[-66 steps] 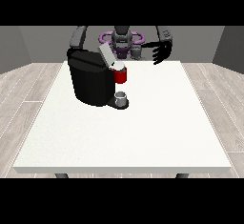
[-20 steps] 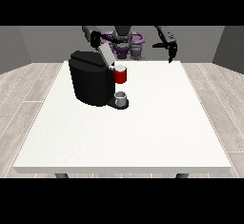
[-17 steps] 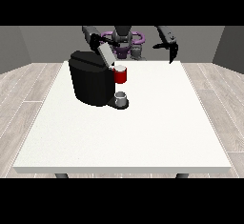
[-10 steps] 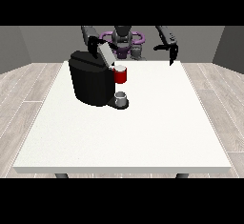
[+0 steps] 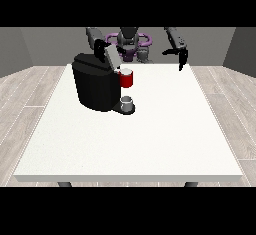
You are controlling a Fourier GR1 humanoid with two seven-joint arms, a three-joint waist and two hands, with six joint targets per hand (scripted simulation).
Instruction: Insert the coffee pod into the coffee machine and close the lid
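The black coffee machine (image 5: pixel 95 84) stands on the table's far left part. Its grey lid (image 5: pixel 111 56) is raised and tilts up over the brew head. A red cylinder with a pale top (image 5: pixel 127 78) sits at the machine's front, above a small grey cup (image 5: pixel 127 101) on the drip base. I cannot tell whether the pale top is the pod. The hand at the view's left (image 5: pixel 101 45) is right behind the lid's upper edge and seems to touch it. The hand at the view's right (image 5: pixel 181 56) hangs over the table's far right edge, away from the machine, with its fingers relaxed downward and holding nothing.
The white table (image 5: pixel 150 139) stretches from the machine towards the camera. The robot's torso with a purple ring (image 5: pixel 131 41) is behind the far edge. Wooden floor surrounds the table.
The hand at the view's left has come in behind the raised lid. The hand at the view's right has sunk slightly, swung outward to the right, and now points its fingers down.
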